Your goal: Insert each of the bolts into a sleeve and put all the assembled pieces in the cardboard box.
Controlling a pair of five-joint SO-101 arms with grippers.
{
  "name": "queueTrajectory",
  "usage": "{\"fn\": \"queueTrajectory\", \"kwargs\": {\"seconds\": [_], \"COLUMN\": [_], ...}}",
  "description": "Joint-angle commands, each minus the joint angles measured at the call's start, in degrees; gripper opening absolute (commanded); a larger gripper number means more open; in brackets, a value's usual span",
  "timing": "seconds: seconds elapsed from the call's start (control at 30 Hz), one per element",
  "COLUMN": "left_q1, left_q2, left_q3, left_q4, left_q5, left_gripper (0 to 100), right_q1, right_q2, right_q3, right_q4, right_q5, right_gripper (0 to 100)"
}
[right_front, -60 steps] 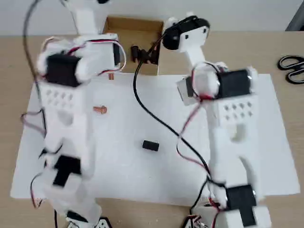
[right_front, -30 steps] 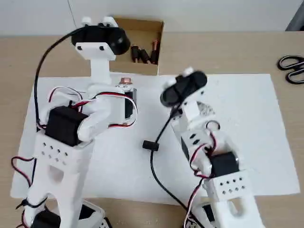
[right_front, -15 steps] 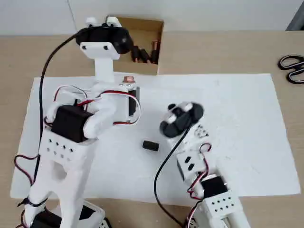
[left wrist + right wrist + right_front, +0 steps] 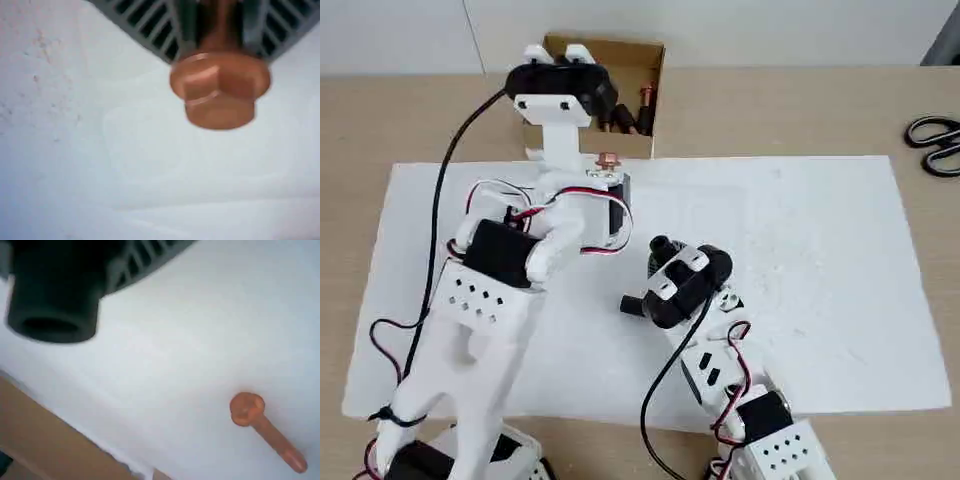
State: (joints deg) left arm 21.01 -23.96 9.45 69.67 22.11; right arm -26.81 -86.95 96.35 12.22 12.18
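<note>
High view: at the far edge of the white sheet [image 4: 800,260], just on the near side of the cardboard box [image 4: 632,148], left gripper [image 4: 603,175] with jaws closed on a copper bolt [image 4: 608,160]. Inside the box, towards its right wall, a few assembled pieces [image 4: 620,112], dark sleeves with copper bolts in them; left part of the box hidden behind the arm's wrist. Near the middle of the sheet, right gripper [image 4: 650,295] at a black sleeve [image 4: 632,303], beside another lying on its side; open or closed, cannot tell. Scissors [image 4: 935,140] far right on the bare worktop [image 4: 770,110], well apart from the rest.

Left wrist view: jaws clamped on the bolt's shank, hexagonal flanged head jutting out beyond them over the sheet.

Right wrist view: sleeve right against the dark jaws, open end showing; gripped or merely touched, cannot tell. Farther off, a second bolt [image 4: 265,432] lying flat on the sheet, apart from the sleeve.
</note>
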Motion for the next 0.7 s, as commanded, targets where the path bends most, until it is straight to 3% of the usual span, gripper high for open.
{"fn": "queueTrajectory", "kwargs": {"seconds": [0.0,0.17,0.33,0.67], "left_q1": [1.7,2.3,2.3,3.6], "left_q2": [-2.0,-2.1,-2.1,-2.1], "left_q3": [0.4,0.5,0.5,7.3], "left_q4": [-1.8,-1.8,-2.8,-23.6], "left_q5": [0.2,0.4,0.4,0.4], "left_gripper": [1,1,1,1], "right_q1": [-0.4,-0.2,-0.1,-0.4], "right_q2": [-1.4,-1.4,-1.4,-1.4], "right_q3": [0.5,0.5,0.5,0.5], "right_q4": [0.1,-0.4,-0.4,0.0], "right_q5": [-2.4,-13.7,-15.5,-15.6], "right_gripper": [0.5,0.5,0.5,0.4]}}
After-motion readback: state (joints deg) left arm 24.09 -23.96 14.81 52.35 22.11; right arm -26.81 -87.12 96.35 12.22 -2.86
